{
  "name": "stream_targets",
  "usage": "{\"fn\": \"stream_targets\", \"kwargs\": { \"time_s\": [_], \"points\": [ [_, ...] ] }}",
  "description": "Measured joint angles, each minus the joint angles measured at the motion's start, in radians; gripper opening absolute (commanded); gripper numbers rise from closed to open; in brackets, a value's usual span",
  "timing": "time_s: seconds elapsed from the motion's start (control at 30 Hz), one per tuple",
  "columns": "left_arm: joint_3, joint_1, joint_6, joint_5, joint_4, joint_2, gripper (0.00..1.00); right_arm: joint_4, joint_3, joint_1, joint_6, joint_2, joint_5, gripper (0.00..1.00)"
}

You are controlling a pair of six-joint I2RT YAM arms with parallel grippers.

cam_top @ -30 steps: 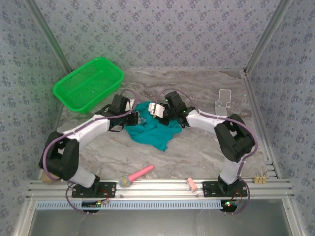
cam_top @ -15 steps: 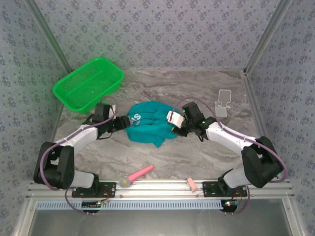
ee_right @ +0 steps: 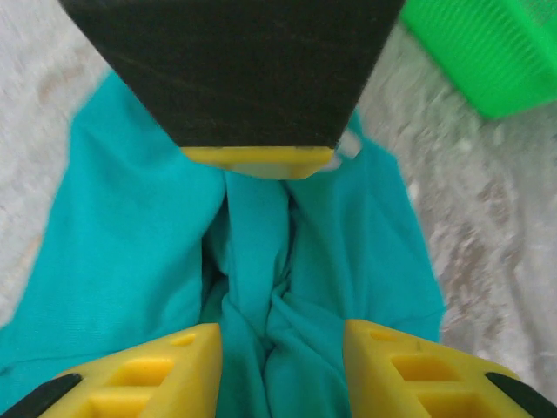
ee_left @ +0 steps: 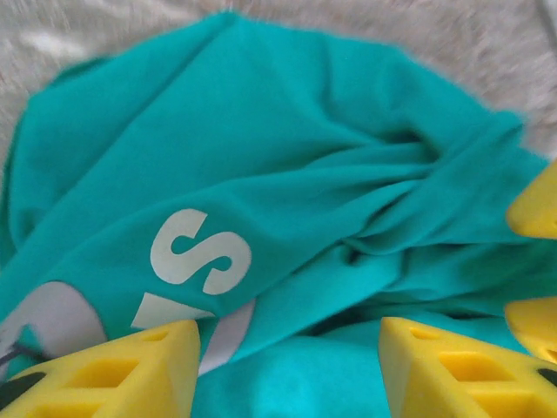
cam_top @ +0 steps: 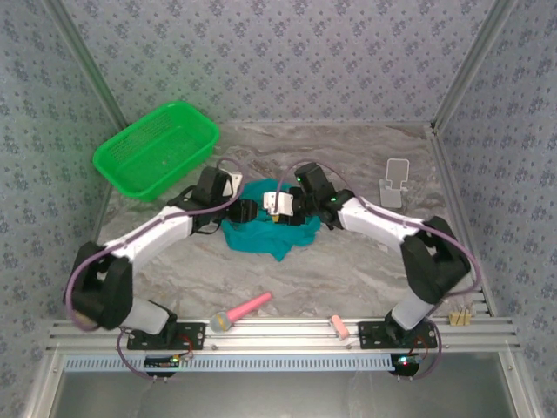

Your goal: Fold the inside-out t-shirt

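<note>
Just right of the green basket [cam_top: 157, 148] and nearer my bases, the inside-out t-shirt [cam_top: 265, 233] lay on the table as a crumpled teal heap, not spread and not folded.

Finding 1, grippers. My left gripper [cam_top: 246, 209] stood over the edge of the heap on the basket's side. Its jaws were apart and held nothing. My right gripper [cam_top: 277, 205] stood over the side farther from the basket. Its jaws were also apart, straddling a raised ridge of cloth without pinching it.

Finding 2, step. I judged the work to be at the arranging stage: no fold was made, and both tools were placed to take hold afresh. The next move called for each gripper to close on a separate edge or corner rather than on bunched layers. The cloth would then need drawing apart, toward and away from the basket, until it lay flat.

Finding 3, views compared. The left wrist view showed a white printed letter [ee_left: 200, 252] on the cloth, hidden by my left gripper in the top view. The right wrist view showed the ridge lying between my fingers [ee_right: 157, 370]. The top view alone gave the heap's outline and its place beside the basket.
</note>
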Motion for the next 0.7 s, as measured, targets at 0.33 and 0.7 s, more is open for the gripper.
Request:
{"fn": "stream_targets", "kwargs": {
  "time_s": [0.33, 0.7],
  "points": [
    [0.078, 0.007, 0.018, 0.021, -0.062, 0.143, 0.0, -0.004, -0.016, -0.034, 0.069, -0.028, 0.01, 0.0],
    [-0.054, 0.245, -0.19, 0.153, 0.134, -0.278, 0.11, 0.04, -0.154, -0.209, 0.391, -0.46, 0.005, 0.1]
  ]
}}
